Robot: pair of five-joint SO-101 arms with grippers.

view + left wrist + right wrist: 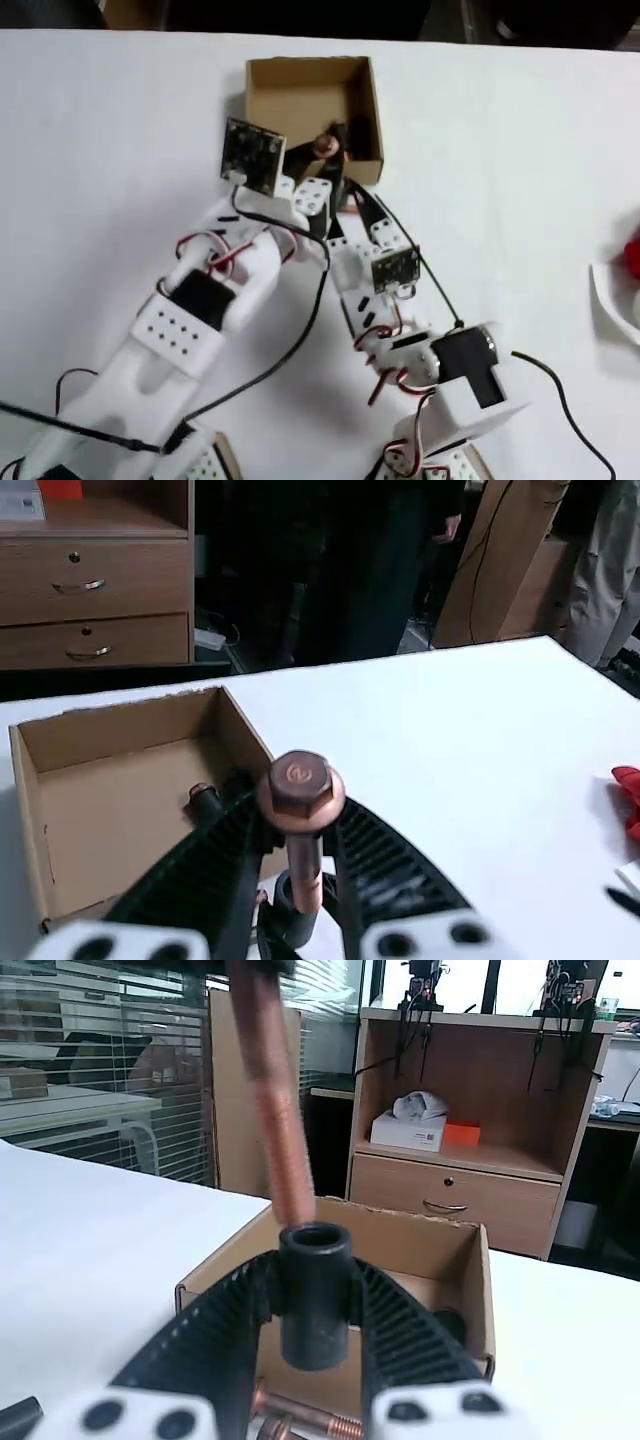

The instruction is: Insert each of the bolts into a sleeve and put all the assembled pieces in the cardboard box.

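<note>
My left gripper (296,818) is shut on a copper bolt (300,785), held head up just outside the near wall of the cardboard box (310,95). The bolt's tip is just above the mouth of a black sleeve (315,1295), which my right gripper (315,1285) is shut on. In the high view the bolt head (325,146) shows at the box's near wall, with the left gripper (318,155) and the right gripper (345,195) meeting there. An assembled piece (205,798) lies inside the box (120,725).
Two loose copper bolts (305,1422) lie on the table close to the box (420,1235). A white dish (608,300) with something red (632,255) sits at the table's right edge. Cables trail from both arms over the near table.
</note>
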